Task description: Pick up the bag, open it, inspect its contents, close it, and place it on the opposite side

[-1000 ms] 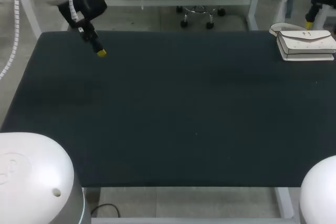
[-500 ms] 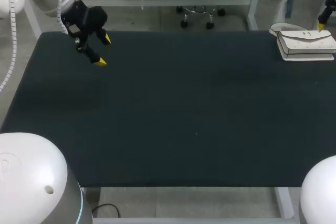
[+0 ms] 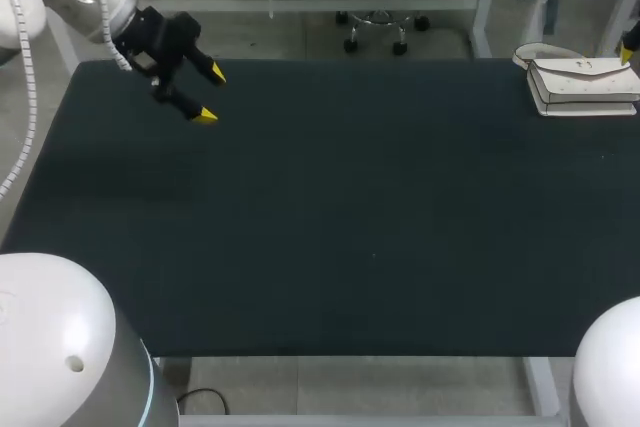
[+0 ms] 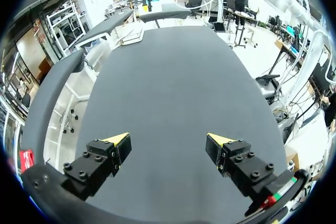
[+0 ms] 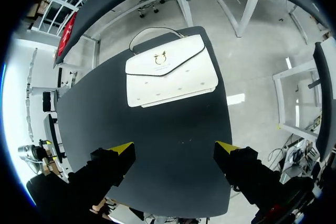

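The white bag [image 3: 583, 85] lies at the 2 o'clock corner of the worktop [image 3: 350, 207], the right hand [image 5: 173, 148] spread wide near it, likely lining up a grasp, while the left hand [image 3: 208, 94] hangs wide at 10 o'clock.

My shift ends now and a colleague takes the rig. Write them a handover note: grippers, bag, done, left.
Left gripper: open, empty, over the far left part of the table.
Right gripper: open, empty, the bag ahead of it, untouched.
Bag: white, flap shut, flat at the far right corner.
Done: nothing; bag not yet picked up.
To do: pick up, open, inspect, close, place on the opposite side.
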You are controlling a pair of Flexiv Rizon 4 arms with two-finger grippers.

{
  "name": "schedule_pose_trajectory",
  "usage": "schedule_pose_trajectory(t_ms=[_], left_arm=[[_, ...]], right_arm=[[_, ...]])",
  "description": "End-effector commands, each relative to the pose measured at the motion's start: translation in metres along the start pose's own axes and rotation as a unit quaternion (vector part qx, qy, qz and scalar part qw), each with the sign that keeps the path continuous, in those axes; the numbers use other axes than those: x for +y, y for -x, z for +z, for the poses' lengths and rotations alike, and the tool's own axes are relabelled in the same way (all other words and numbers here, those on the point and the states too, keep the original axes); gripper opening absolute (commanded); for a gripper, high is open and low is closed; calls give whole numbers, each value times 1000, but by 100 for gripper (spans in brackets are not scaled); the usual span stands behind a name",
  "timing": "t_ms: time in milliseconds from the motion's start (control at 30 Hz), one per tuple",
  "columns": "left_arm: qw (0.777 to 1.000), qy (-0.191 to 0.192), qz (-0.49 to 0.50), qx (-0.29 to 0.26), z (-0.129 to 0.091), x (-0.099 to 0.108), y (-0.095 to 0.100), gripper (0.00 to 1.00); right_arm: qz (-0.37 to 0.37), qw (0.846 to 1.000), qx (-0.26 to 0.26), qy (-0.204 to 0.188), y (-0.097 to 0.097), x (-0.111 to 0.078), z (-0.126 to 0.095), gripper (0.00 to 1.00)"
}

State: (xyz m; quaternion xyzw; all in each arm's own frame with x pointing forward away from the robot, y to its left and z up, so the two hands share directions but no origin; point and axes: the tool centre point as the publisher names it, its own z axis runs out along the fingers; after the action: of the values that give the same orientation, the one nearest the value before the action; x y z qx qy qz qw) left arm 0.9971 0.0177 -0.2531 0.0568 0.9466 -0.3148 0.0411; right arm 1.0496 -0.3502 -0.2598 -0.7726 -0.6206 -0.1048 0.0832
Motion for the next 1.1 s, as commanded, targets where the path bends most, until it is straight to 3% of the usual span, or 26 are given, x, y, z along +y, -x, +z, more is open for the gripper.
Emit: schedule_pose_trajectory(t_ms=[33, 533, 1100], left_arm=[[1000, -7, -2, 4, 9, -2, 3, 100], [1000, -10, -5, 19, 15, -5, 5, 100], [1000, -10, -5, 19, 15, -5, 5, 100]], right_arm=[[2, 1000, 6, -9, 7, 10, 3, 100], [-3, 1000, 24, -15, 33, 37, 11, 100], [-1, 996, 73, -53, 62, 67, 41, 100]])
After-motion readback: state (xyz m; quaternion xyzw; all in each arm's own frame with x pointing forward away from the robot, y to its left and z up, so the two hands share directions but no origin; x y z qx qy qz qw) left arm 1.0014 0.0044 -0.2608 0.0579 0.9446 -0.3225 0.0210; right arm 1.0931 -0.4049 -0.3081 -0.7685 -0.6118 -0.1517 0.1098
